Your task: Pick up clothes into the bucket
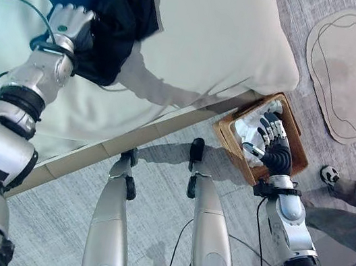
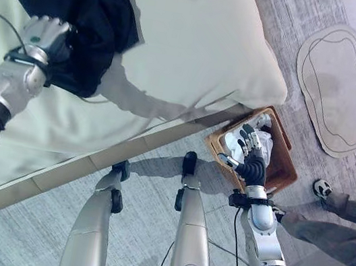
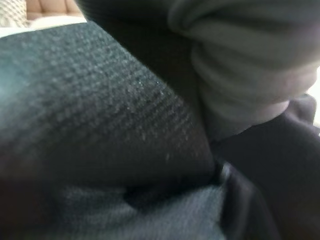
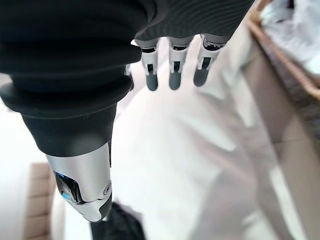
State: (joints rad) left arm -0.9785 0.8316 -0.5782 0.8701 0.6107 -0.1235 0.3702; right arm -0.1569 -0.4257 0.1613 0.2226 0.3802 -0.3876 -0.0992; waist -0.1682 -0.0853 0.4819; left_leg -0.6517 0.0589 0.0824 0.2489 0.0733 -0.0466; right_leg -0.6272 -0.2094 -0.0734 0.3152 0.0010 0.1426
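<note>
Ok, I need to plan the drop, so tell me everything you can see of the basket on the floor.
The basket is a brown, woven-looking rectangular tub with an open top and slightly flared walls. It stands upright on the grey floor just off the corner of the bed, roughly parallel to its edge. White cloth already lies inside. The right hand hovers over its opening with straight fingers, holding nothing.
</note>
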